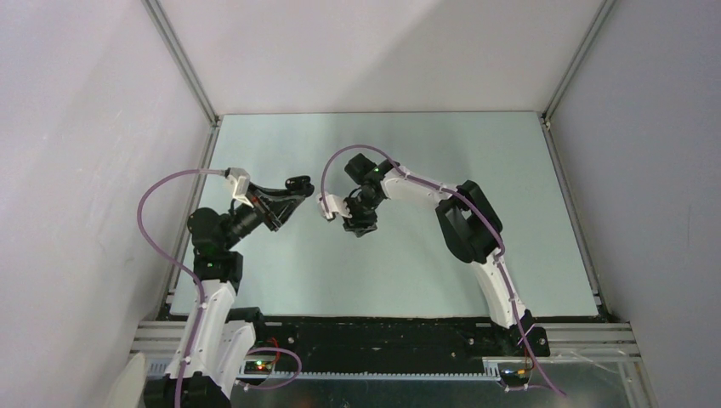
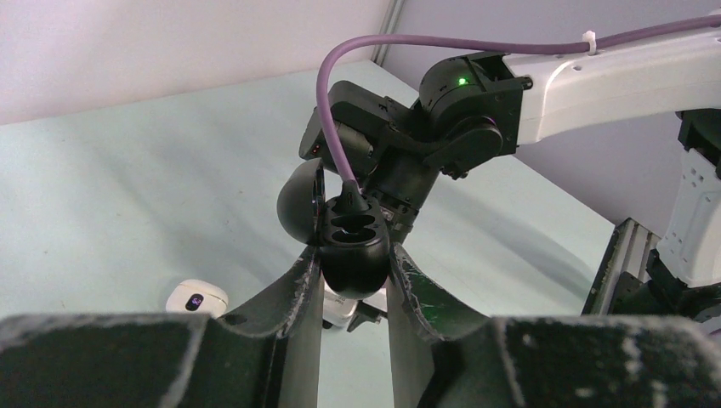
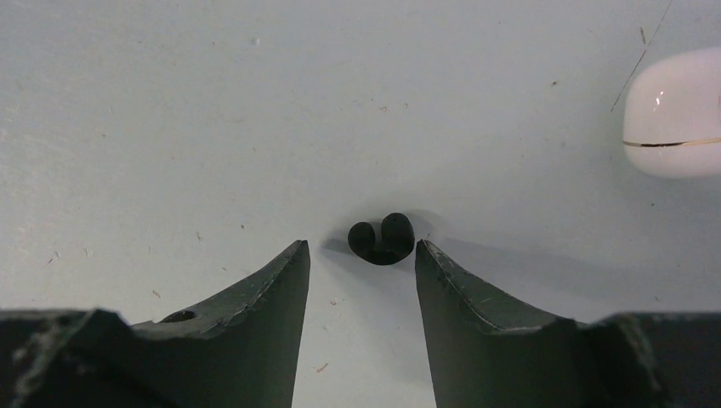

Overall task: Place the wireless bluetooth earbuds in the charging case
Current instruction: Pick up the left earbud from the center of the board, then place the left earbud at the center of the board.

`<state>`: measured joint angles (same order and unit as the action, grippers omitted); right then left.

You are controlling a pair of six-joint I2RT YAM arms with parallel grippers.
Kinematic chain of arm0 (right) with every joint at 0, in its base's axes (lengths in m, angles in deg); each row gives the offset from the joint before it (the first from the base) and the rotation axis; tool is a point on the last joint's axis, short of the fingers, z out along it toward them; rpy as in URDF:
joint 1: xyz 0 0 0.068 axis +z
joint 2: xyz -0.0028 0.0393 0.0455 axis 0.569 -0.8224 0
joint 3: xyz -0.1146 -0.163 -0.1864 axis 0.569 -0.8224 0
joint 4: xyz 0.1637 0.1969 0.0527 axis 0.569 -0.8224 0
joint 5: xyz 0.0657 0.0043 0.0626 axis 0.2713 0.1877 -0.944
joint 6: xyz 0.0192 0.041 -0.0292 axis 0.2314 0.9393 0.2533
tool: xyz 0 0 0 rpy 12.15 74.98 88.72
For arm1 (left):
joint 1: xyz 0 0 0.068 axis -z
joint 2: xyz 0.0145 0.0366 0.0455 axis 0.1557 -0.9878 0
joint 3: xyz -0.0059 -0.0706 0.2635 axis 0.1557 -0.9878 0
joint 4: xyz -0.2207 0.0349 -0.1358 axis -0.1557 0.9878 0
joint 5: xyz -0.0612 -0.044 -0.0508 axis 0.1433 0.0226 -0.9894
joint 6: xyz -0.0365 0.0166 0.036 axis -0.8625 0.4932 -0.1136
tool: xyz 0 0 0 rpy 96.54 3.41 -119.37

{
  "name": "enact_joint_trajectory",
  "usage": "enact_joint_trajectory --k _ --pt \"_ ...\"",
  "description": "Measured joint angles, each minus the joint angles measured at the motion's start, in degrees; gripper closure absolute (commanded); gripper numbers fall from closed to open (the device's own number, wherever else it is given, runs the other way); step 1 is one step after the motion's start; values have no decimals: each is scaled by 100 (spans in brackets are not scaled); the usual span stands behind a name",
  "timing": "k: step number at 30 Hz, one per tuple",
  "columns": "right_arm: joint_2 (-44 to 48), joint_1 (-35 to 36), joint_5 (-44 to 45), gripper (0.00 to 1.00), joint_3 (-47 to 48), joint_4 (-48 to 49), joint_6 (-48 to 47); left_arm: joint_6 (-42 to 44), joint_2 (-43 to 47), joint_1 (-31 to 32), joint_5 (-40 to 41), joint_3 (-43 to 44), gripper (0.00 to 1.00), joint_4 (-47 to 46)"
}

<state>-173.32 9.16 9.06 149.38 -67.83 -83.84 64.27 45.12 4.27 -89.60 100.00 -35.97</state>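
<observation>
between the parted fingers of the right gripper (image 3: 361, 248), just past their tips, a black earbud (image 3: 382, 239) lies on the table (image 3: 170, 127); lower straight, centre it, close gently. farther off, the left gripper (image 2: 355, 253) clamps the open black case (image 2: 353, 268).

No text legible; purple mark on the white case (image 2: 197, 299) is unreadable.
</observation>
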Motion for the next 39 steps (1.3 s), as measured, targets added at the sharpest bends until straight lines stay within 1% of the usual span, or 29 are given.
enact_joint_trajectory --k 6,8,15,17,21,25,28,30,33,37,39 --pt "-48 46 131 50 0 66 94 0 -42 0 0 0 100 2" --pt "-48 66 151 53 0 70 138 -2 -42 0 0 0 100 4" --pt "-59 111 212 66 0 103 256 -2 -39 0 0 0 100 4" --pt "-63 109 251 69 0 155 400 -2 -39 0 0 0 100 4" --pt "-63 101 382 71 -11 315 1003 -2 -39 0 0 0 100 4" --pt "-28 76 525 71 -70 522 1886 -2 -39 0 -2 0 100 4" --pt "96 -11 789 70 -221 693 2699 -2 -52 0 -2 0 100 4" --pt "323 -136 955 70 -538 841 3254 -2 -87 0 -2 0 100 4" --pt "964 -372 1300 68 -1322 957 4170 -2 -170 0 0 0 100 4" --pt "1777 -654 1700 70 -2181 994 5423 0 -227 0 -2 0 100 9" --pt "2006 -719 1906 70 -2452 988 6065 0 -245 0 0 0 100 11"
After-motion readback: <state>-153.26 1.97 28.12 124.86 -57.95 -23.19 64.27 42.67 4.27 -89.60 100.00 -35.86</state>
